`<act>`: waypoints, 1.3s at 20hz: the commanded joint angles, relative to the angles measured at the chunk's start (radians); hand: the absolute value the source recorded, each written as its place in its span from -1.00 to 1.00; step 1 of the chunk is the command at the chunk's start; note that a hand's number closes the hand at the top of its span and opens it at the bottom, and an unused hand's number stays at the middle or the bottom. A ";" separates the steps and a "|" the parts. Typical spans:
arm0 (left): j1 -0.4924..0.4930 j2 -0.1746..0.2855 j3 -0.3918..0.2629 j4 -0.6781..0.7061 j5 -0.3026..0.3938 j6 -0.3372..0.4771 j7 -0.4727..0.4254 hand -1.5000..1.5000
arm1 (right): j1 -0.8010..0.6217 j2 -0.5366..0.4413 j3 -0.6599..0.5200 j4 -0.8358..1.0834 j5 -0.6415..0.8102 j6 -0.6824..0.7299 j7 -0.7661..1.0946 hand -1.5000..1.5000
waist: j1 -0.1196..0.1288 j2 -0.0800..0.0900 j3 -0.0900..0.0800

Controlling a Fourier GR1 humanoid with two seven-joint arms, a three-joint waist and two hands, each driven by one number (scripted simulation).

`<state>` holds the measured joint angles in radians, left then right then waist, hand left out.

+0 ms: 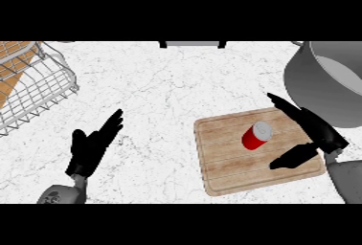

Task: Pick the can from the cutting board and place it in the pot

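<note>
Head view, one frame.

You are seeing the can standing on the cutting board, red body with its silver top facing up. It is sitting a little right of the board's middle, toward the far half. Bare wood is showing on every side of it.

Your right hand is hovering over the board's right side, released. Its fingers are stretching straight out toward the far left, and the thumb is pointing left across the wood. The can is sitting in the open gap between thumb and fingers, near both and apart from both. You are grasping nothing with this hand. Its grey forearm is entering at the lower right corner.

Your left hand is resting over the white marbled counter, well to the left of the board. Its fingers are lying straight and pointing toward the far right, so it is also released and holding nothing.

The pot, grey, is sitting at the far right, just beyond the board's far right corner, and the view's right edge is cutting it off.

The board is lying at a slight slant to the view's edges.

A wire rack is occupying the far left corner. Something orange-brown is showing inside it at the edge, cut off too much for you to name.
</note>
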<state>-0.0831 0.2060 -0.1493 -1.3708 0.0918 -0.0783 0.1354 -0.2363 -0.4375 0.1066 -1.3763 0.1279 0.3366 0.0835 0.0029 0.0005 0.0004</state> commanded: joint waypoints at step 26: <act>-0.019 -0.054 0.062 0.032 -0.054 -0.066 -0.006 0.00 | -0.150 0.193 -0.056 0.661 0.105 0.066 -0.588 1.00 | 0.007 0.003 0.000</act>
<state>-0.0927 0.1523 -0.1019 -1.3723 0.0314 -0.1173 0.1524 -0.3565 -0.2609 0.0240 -0.8471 0.1522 0.4287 -0.3487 0.0054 -0.0021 -0.0040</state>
